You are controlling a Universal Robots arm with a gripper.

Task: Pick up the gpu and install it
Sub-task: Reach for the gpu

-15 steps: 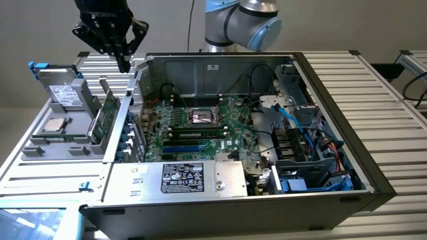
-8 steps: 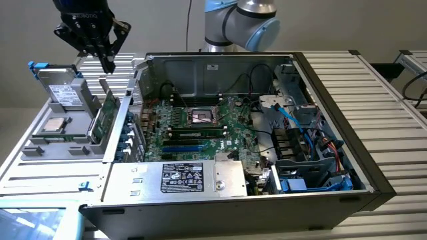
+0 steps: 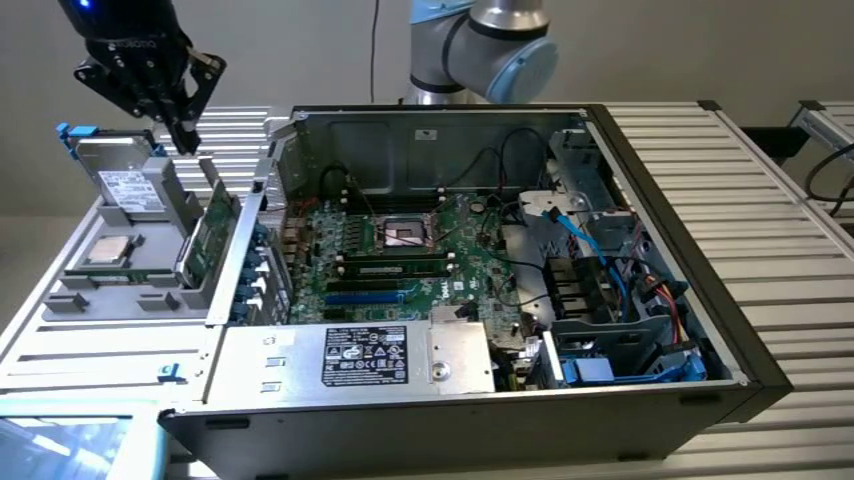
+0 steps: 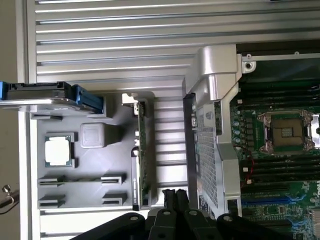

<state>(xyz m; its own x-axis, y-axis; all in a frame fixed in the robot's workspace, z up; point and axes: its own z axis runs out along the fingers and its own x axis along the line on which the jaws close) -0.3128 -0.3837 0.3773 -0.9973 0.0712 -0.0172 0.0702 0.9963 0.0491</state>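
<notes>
Hovers with end effector [image 3: 183, 140] pinched shut and empty, above and near the gpu [image 3: 208, 232]. Finds it standing on edge in a gray tray [image 3: 94, 300] slot, likely for gripping from above.

My gripper [image 3: 180, 140] hangs with its fingers pressed together, and there is open air all around it above the gray tray [image 3: 80, 300]. Just below me the gpu [image 3: 207, 235] stands on its thin edge, with the silver drive box [image 3: 134, 190] near one side and the tall case wall [image 3: 271, 170] close on the other. Over the green board [image 3: 441, 280] inside the case there is room, but wires [image 3: 585, 248] cross part of it.
</notes>
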